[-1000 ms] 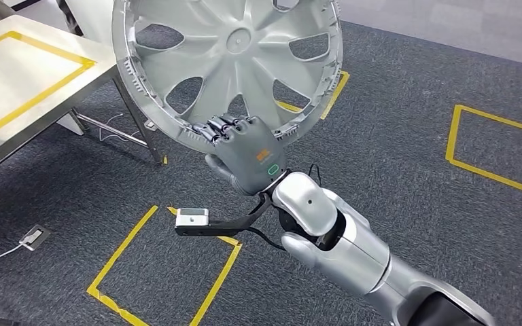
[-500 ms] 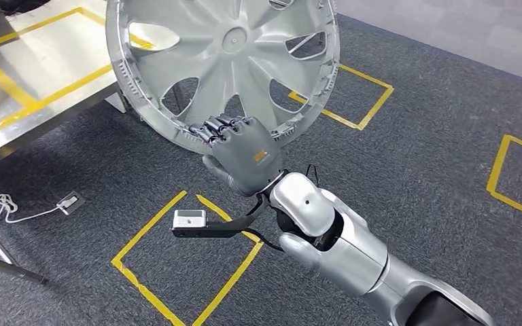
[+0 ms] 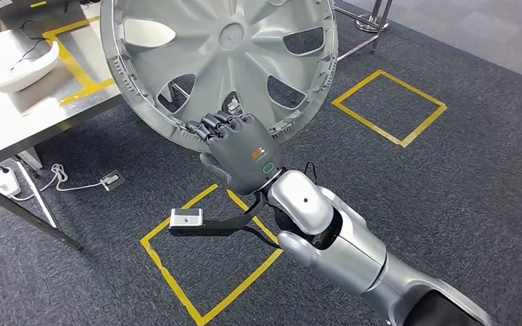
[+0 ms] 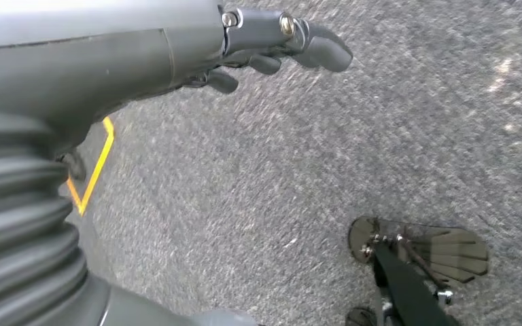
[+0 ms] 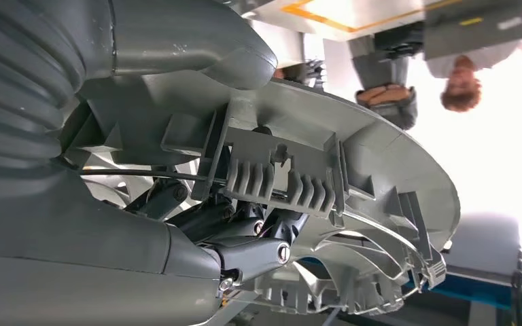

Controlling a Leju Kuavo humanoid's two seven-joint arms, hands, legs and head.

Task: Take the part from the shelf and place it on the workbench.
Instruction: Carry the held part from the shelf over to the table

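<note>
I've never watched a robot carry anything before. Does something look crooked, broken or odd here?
Nothing looks broken. The large silver plastic wheel cover is held by the right hand at its lower rim alone, so it stands tilted in the air beside the steel workbench. The left hand hangs empty above the carpet.

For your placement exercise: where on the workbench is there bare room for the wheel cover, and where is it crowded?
The workbench is bare along its near edge, below the yellow tape line. Beyond that, a white object and a cable occupy the surface. The right hand grips the wheel cover by its lower rim, overlapping the bench's right end.
</note>
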